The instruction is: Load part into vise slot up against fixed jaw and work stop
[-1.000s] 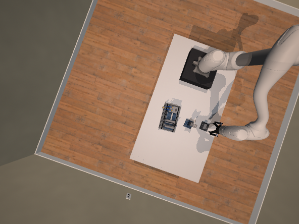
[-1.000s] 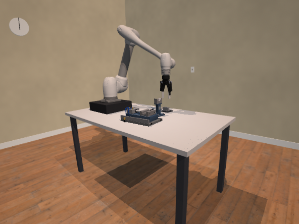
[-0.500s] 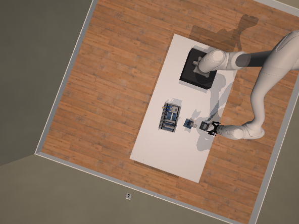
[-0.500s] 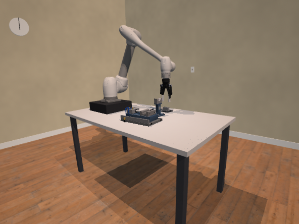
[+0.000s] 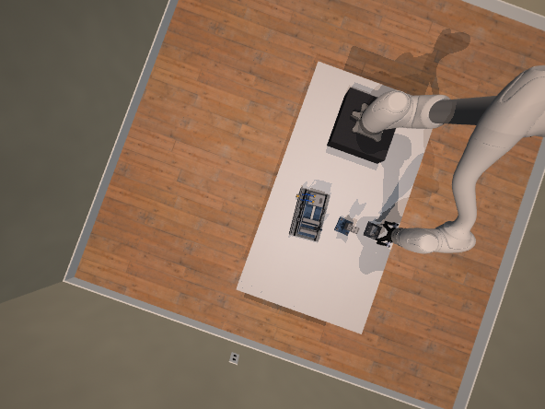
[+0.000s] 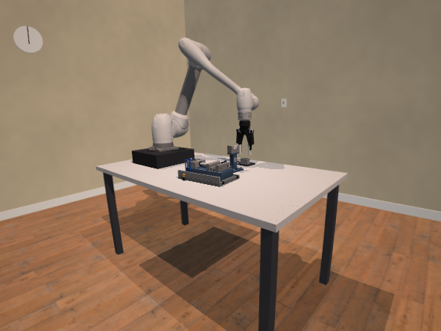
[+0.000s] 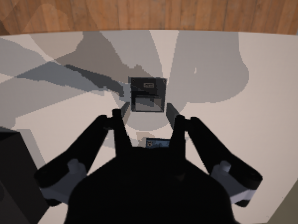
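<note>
Small grey metal block (image 7: pixel 147 96) rests on dark square infeed plate (image 7: pixel 133 82), directly below black two-finger gripper (image 7: pixel 146 118); fingers half-spread, holding nothing, straddling block above it. Long axis indistinct.

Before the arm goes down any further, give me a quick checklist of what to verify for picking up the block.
1. End effector open, nothing between the fingers: ok.
2. Block on the infeed plate: ok.
3. End effector above the block, not touching it: ok; the exterior view shows a gap over the block.
4. Fingers straddle the block's sides: seems ok in the wrist view, one finger at each side.
5. Slot facing up: cannot tell, the block is too small and blurred.
6. Vise open with nothing between its jaws: cannot tell at this size.
</note>
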You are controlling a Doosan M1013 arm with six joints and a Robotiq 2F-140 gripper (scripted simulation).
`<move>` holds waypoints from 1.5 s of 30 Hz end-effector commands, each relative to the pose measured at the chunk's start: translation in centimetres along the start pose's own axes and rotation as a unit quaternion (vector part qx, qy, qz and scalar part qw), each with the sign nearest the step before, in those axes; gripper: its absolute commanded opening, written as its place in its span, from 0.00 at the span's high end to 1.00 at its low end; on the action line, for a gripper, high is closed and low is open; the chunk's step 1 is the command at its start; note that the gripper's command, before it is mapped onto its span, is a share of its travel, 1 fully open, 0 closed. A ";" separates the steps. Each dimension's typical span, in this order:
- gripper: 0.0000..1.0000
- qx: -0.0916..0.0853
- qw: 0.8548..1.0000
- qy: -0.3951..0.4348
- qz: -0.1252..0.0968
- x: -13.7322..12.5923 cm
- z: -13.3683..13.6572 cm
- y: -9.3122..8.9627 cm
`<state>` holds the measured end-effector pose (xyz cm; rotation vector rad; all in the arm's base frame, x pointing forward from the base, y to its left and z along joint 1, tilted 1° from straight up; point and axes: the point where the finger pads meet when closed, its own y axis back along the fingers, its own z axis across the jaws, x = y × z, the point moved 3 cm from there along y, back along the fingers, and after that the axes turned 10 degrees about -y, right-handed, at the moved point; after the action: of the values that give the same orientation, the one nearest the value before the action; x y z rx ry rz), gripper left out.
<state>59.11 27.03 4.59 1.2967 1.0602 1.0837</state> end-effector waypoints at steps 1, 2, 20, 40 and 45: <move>0.49 0.000 1.000 0.000 0.000 0.0 0.0 -0.5; 0.49 0.000 1.000 0.000 0.000 0.0 0.0 -0.7; 0.49 0.000 1.000 0.000 0.000 0.0 0.0 -3.2; 0.49 0.000 1.000 0.000 0.000 0.0 0.0 -4.7; 0.49 0.000 1.000 0.000 0.000 0.0 0.0 -4.8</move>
<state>59.14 27.09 -0.21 1.2967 1.0602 1.0838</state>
